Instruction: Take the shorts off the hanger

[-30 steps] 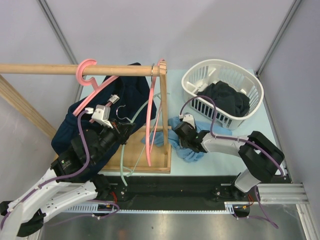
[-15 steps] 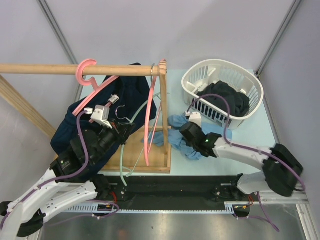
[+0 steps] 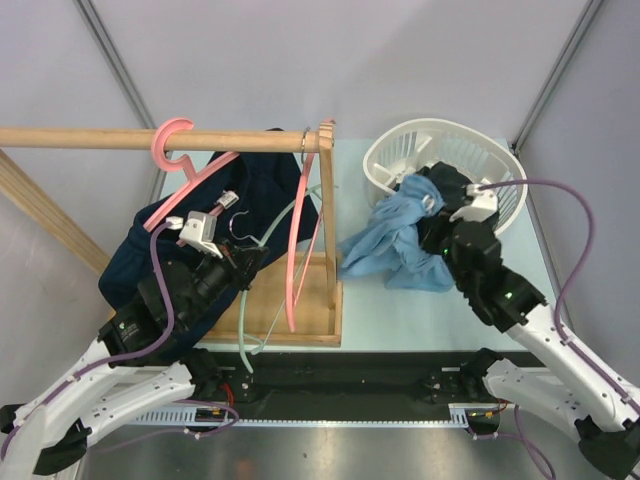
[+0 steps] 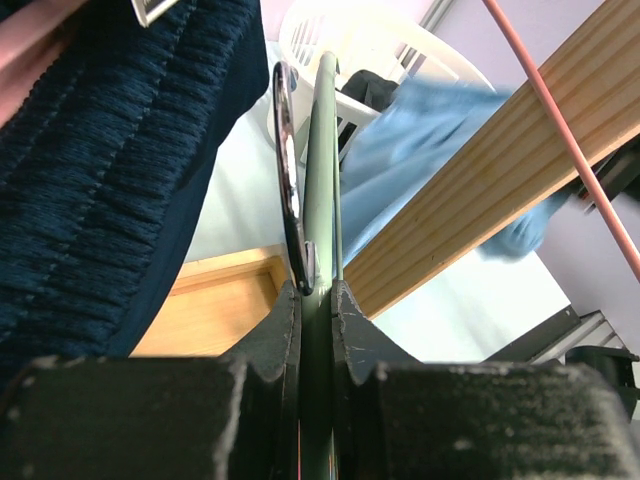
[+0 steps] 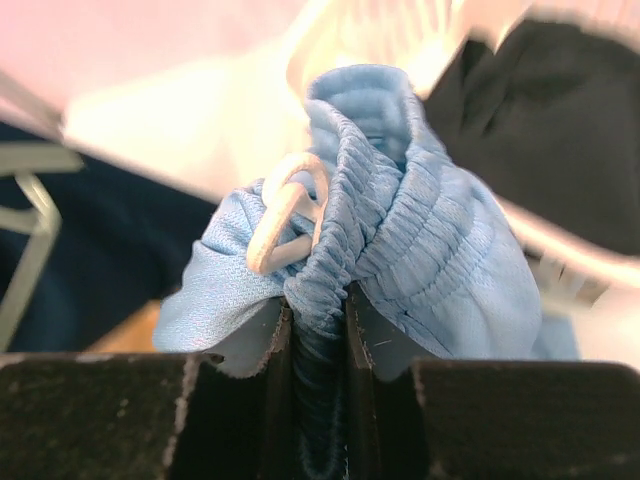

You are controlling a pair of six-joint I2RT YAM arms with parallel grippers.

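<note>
- Towards the bench's left edge, the navy shorts [image 3: 262,190] hang from the pink hanger [image 3: 190,172] on the wooden rail [image 3: 90,138].
- The left pincer [image 4: 315,300] is clamped on the bare green hanger [image 4: 322,150]; I'd hold that steady.
- The right pincer [image 5: 318,310] is clamped on the waistband of the light blue shorts [image 3: 395,240], lifted beside the white basket [image 3: 385,160] at the far right corner.
- Done well, they go high over the rim, trailing legs clearing it, before release onto the dark pair [image 5: 560,130] inside.

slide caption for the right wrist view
Right gripper pinching the light blue shorts by the waistband, white basket behind.
</note>
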